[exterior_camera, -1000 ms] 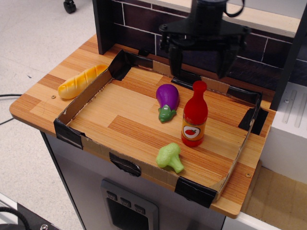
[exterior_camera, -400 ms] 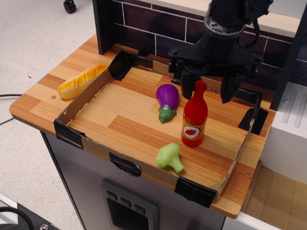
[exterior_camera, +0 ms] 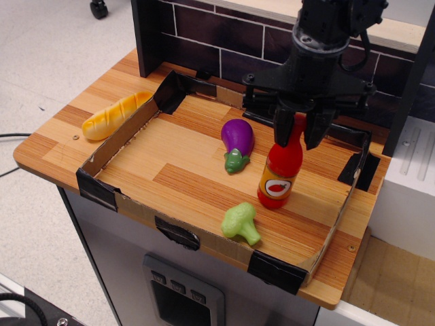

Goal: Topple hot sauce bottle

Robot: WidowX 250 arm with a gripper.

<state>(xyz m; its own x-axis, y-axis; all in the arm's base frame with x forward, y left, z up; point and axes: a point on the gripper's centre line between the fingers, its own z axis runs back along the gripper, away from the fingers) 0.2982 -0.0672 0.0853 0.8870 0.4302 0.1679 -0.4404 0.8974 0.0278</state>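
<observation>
Probably a lab: toy kitchen counter with taped cardboard tray.

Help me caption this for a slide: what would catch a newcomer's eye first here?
First, the black gripper closing around the cap and neck of the red hot sauce bottle, which leans right at the top, on the right side of the cardboard tray. Next, the purple eggplant beside it to the left and the green broccoli nearer the front. A yellow bread loaf lies outside the tray's left wall.
</observation>
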